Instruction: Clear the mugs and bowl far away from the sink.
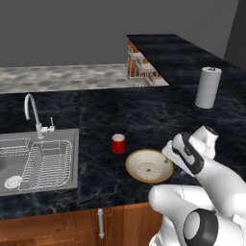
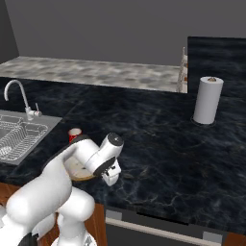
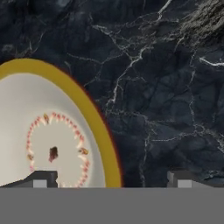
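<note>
Gripper [image 3: 113, 178] is wide open, nothing held, hanging low over the right edge of the wide shallow cream bowl with the tan-yellow rim and reddish centre ring [image 1: 149, 166]. In the hand view one fingertip [image 3: 43, 178] sits over the bowl's inside and the other over bare black marble countertop [image 3: 166, 87], so the rim wall runs between them. Good setup for a rim pinch, and I read that as the step in hand.

How to do it well:
- Come straight down; don't drift sideways. The rim crosses the gap at a slant and about midway between the fingers, so no shift is needed to centre it.
- Stop the outer finger short of the counter. I can't tell how much height is left.
- Shut slowly. A shallow sloped wall will likely try to squirt out or tip the bowl up.
- Lift a little and check for droop before swinging away.

The plain red cylindrical mug [image 1: 118, 143] stands beyond the bowl on the sink side, apart from it and clear of the fingers. The grey steel sink with wire racks and curved faucet [image 1: 36, 161] is well off on that same side, so carry the bowl the other way, toward the white paper towel roll [image 1: 208, 88].
</note>
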